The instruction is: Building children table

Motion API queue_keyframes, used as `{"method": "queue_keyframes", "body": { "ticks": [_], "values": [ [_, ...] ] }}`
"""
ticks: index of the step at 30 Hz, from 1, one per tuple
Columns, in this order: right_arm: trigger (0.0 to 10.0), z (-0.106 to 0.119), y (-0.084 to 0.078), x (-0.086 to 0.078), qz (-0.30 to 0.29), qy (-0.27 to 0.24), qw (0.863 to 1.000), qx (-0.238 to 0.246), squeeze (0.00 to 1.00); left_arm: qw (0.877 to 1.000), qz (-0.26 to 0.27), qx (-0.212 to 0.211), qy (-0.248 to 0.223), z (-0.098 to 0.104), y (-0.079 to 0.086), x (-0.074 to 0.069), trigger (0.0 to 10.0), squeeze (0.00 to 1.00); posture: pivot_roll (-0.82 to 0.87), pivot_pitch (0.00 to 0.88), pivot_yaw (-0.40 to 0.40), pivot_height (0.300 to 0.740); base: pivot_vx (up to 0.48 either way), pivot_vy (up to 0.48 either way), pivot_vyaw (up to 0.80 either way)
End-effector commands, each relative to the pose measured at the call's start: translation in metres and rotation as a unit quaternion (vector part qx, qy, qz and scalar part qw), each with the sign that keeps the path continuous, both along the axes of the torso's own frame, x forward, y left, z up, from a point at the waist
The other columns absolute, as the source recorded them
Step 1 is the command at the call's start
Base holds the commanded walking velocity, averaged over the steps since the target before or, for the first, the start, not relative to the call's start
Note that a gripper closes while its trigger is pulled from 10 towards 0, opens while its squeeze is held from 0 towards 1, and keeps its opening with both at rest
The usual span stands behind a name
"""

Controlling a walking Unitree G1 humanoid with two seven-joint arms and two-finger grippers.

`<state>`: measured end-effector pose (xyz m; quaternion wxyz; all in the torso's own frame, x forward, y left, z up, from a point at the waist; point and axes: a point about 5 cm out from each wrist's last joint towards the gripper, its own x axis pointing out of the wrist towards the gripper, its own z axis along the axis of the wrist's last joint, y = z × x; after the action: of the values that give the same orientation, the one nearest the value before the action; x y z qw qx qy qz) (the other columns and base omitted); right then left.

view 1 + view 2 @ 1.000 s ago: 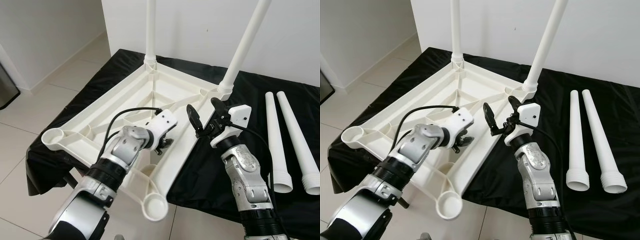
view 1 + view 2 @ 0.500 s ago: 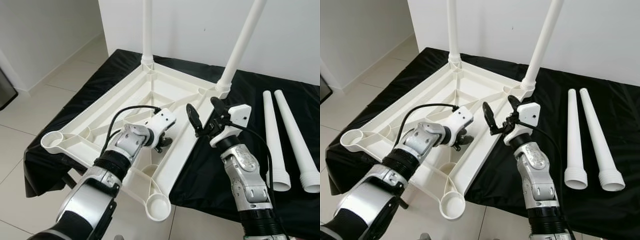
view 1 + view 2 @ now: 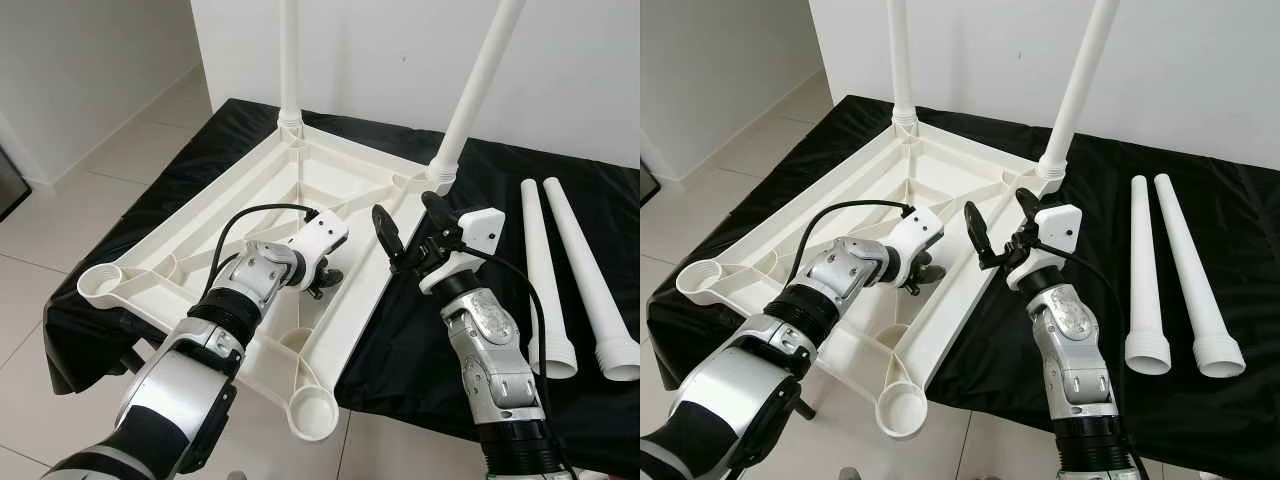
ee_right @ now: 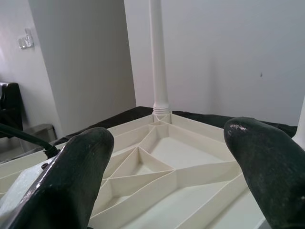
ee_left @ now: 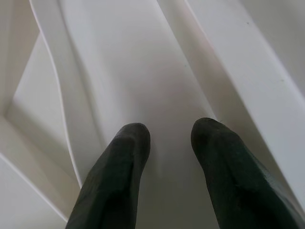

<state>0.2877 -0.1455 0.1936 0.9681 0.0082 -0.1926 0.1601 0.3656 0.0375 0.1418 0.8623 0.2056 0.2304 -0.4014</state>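
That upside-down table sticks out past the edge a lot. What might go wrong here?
The tabletop overhangs the black cloth at its near corner socket, so pressing there might tip it. The left pincer sits among the ribs and may snag. The open right pincer is close to a fitted leg and might knock it.

Bright, even daylight fills both eye views, which are sharp, with soft shadows inside the ribs of the white tabletop (image 3: 330, 190) and little detail in the black cloth (image 3: 420, 340). In the wrist views the near black fingertips (image 4: 76, 171) are blurred, and the white plastic looks washed out.
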Motion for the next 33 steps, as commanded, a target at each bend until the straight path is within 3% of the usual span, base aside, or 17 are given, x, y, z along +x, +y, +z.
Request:
{"method": "queue_keyframes", "body": {
  "ticks": [1, 9, 13, 26, 33],
  "values": [
    [10.0, -0.001, 0.0, -0.002, -0.003, 0.004, 1.0, -0.001, 0.0, 0.998, 0.053, 0.037, -0.002, -0.014, 0.008, 0.001, 10.0, 0.0, -0.08, 0.044, 0.046, 0.74, 0.0, 0.0, 0.0],
    [10.0, 0.001, -0.001, -0.004, -0.008, 0.002, 1.0, 0.001, 0.0, 0.996, 0.079, 0.042, 0.005, -0.017, 0.008, 0.004, 10.0, 0.0, -0.09, 0.051, 0.048, 0.74, 0.0, 0.0, 0.0],
    [10.0, 0.002, -0.002, -0.005, -0.009, 0.001, 1.0, 0.002, 0.0, 0.994, 0.11, 0.024, -0.009, -0.011, 0.01, 0.011, 10.0, 0.0, -0.09, 0.054, 0.048, 0.74, 0.0, 0.0, 0.0],
    [10.0, 0.005, -0.002, -0.007, -0.008, 0.0, 1.0, 0.001, 0.0, 0.98, 0.187, 0.012, -0.061, 0.006, 0.032, 0.029, 10.0, 0.0, -0.1, 0.051, 0.042, 0.74, 0.0, 0.0, 0.0],
    [10.0, 0.005, -0.002, -0.009, -0.009, 0.0, 1.0, 0.001, 0.0, 0.983, 0.168, -0.011, -0.068, 0.021, 0.028, 0.032, 10.0, 0.0, -0.11, 0.051, 0.049, 0.74, 0.0, 0.0, 0.0]
  ]
}}
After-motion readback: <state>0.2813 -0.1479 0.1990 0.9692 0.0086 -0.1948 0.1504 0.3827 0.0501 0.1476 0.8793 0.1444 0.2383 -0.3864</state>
